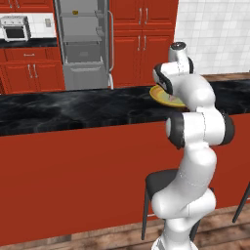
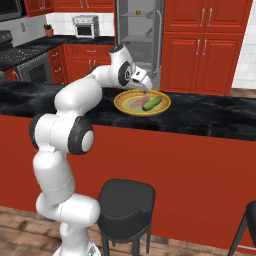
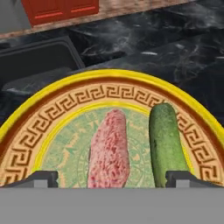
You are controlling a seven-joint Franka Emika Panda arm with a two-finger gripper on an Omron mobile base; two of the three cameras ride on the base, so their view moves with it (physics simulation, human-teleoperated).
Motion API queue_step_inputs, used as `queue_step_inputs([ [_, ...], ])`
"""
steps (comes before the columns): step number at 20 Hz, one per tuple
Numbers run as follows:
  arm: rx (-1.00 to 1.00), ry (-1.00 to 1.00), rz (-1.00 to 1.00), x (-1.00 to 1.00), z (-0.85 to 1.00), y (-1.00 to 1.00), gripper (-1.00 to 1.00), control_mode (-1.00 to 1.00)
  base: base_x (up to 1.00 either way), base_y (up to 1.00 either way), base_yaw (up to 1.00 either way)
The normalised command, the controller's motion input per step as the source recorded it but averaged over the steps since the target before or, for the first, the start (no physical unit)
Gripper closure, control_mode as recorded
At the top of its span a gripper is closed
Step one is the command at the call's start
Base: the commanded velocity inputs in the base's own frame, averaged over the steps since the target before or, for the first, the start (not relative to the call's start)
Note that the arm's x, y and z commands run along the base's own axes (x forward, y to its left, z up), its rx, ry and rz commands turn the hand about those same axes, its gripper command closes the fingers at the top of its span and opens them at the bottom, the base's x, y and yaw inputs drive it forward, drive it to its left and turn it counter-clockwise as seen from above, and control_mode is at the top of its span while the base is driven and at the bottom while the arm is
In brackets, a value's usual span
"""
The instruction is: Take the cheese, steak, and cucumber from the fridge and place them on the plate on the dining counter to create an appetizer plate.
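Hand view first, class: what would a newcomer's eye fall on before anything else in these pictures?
The yellow-rimmed plate with its key-pattern band, lying on the glossy black dining counter. On it the pinkish steak and the dark green cucumber lie side by side, apart, with the open gripper just above them. Behind, the fridge stands open.

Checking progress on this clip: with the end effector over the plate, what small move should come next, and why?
Probably lift the end effector straight up off the plate. Its fingers stand wide apart and hold nothing; the cucumber and steak lie side by side on the plate. No cheese lies on the visible part of the plate, so clearing away lets the arm go back towards the open fridge.
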Motion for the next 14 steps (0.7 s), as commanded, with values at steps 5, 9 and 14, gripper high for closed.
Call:
queue_step_inputs([
  [5,0.03,-0.14,0.0,-1.0,0.96,0.34,-1.0,-1.0,0.0,0.0,0.0],
  [9,0.06,0.0,0.0,-1.0,0.66,0.43,-1.0,-1.0,0.0,0.0,0.0],
  [14,0.03,0.02,0.0,-1.0,0.33,0.39,-1.0,-1.0,0.0,0.0,0.0],
])
